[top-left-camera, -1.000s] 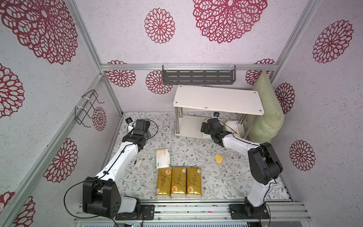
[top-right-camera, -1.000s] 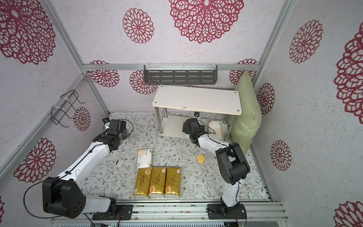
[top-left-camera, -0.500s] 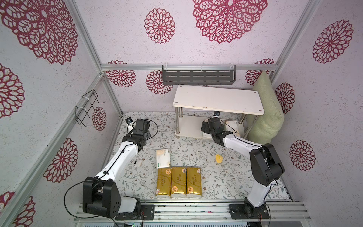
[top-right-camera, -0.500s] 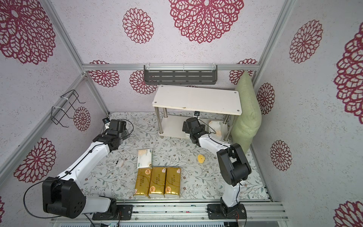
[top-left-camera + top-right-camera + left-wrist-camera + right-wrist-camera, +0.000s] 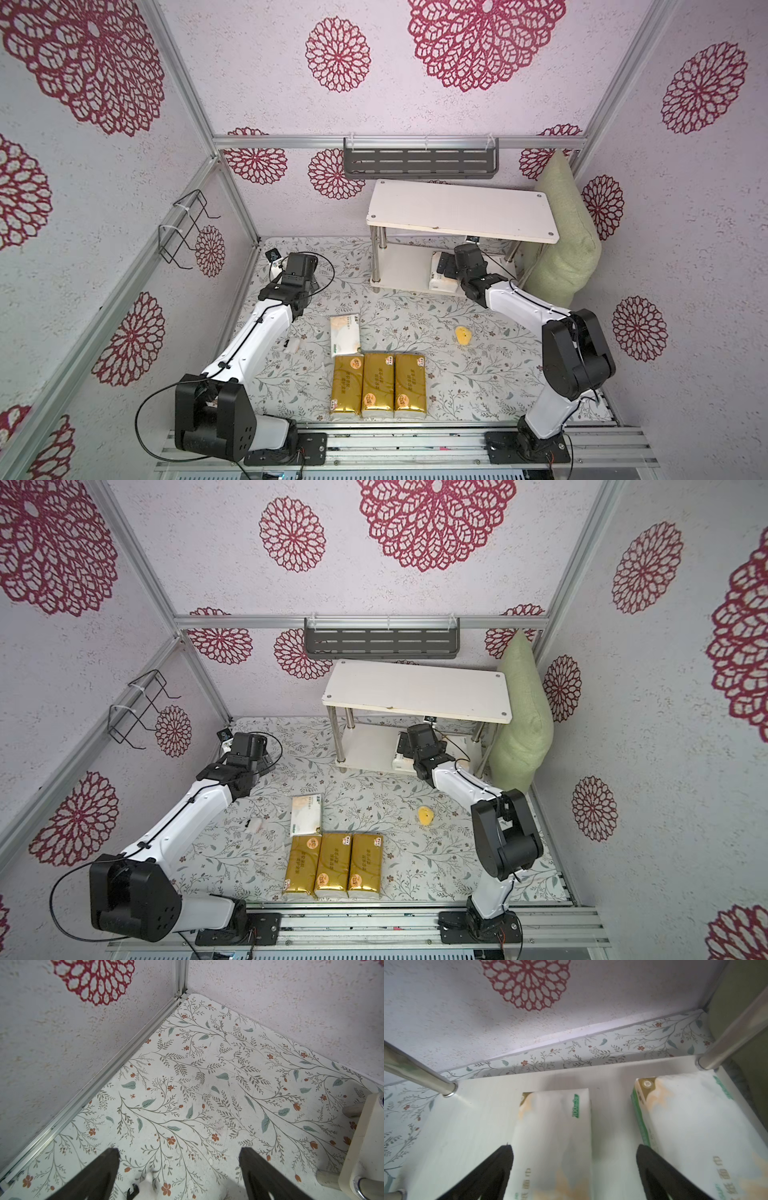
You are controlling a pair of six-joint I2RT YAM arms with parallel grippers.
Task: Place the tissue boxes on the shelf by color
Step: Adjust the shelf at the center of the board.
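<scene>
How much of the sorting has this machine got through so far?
Done: two white tissue packs lie on the shelf's lower board. In hand: nothing is gripped; the right gripper stands open astride one of those packs, the left gripper open over the table. Remaining: one white pack and three gold packs on the table; the top board holds nothing.

The shelf [image 5: 461,208] has white boards and chrome legs. The gold tissue packs [image 5: 377,384] are shiny gold with white ends. The loose tissue pack [image 5: 344,340] and both shelved tissue packs [image 5: 554,1136] are white with orange patches and green print. The mat [image 5: 207,1084] is off-white with grey-green leaf sprigs and red-orange flowers. The walls [image 5: 249,83] are pale lilac with crimson rosettes. The cushion [image 5: 565,245] is pale green, the wall rack [image 5: 419,160] dark grey.
</scene>
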